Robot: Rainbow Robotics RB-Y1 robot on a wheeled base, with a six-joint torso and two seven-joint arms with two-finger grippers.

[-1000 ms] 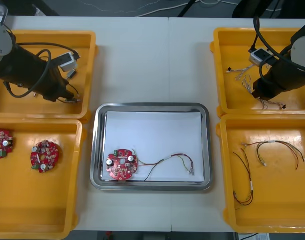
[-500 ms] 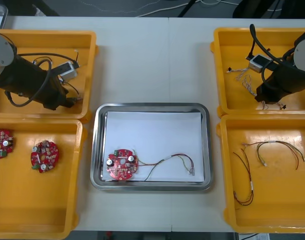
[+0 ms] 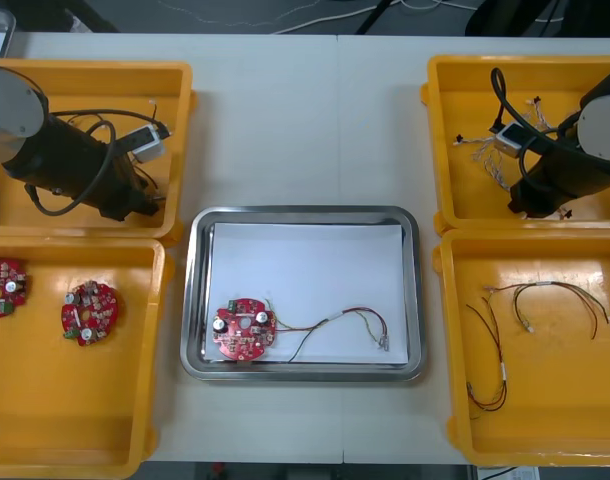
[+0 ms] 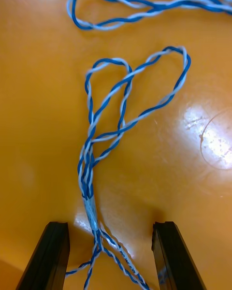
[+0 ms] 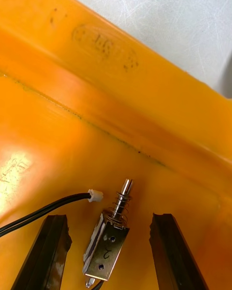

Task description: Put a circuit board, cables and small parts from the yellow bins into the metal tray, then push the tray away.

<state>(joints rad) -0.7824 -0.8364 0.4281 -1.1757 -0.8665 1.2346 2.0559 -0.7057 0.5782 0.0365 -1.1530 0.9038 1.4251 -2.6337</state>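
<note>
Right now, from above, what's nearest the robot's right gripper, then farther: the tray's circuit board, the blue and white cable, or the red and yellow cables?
1. blue and white cable: between the open fingers of the right gripper, in the far right bin.
2. red and yellow cables: in the near right bin, next door.
3. circuit board: in the metal tray, mid-table.
</note>
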